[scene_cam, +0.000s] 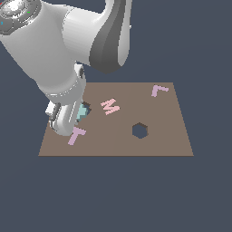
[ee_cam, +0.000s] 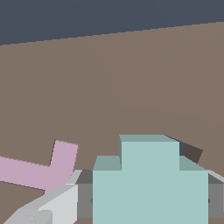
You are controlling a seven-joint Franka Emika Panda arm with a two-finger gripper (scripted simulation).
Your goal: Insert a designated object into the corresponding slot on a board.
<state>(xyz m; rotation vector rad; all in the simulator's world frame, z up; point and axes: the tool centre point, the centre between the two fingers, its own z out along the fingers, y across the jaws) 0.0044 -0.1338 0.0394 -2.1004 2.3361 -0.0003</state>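
The pale teal stepped piece (scene_cam: 83, 113) shows at the exterior view's left part of the brown board (scene_cam: 158, 118), partly behind the arm, right over the dark slot (scene_cam: 86, 107), of which only a sliver shows. In the wrist view the teal piece (ee_cam: 150, 183) fills the foreground between grey fingers (ee_cam: 83, 201), with a dark corner of the slot (ee_cam: 192, 153) just beyond it. My gripper (scene_cam: 77, 118) is shut on the teal piece; the arm hides most of the fingers in the exterior view.
A lilac T (scene_cam: 76, 135) lies just in front of the gripper, seen also as the lilac T (ee_cam: 39, 168) in the wrist view. A pink M (scene_cam: 110, 107) lies mid-board, a hexagonal hole (scene_cam: 140, 130) to its right, and a lilac L (scene_cam: 158, 90) near the far right corner.
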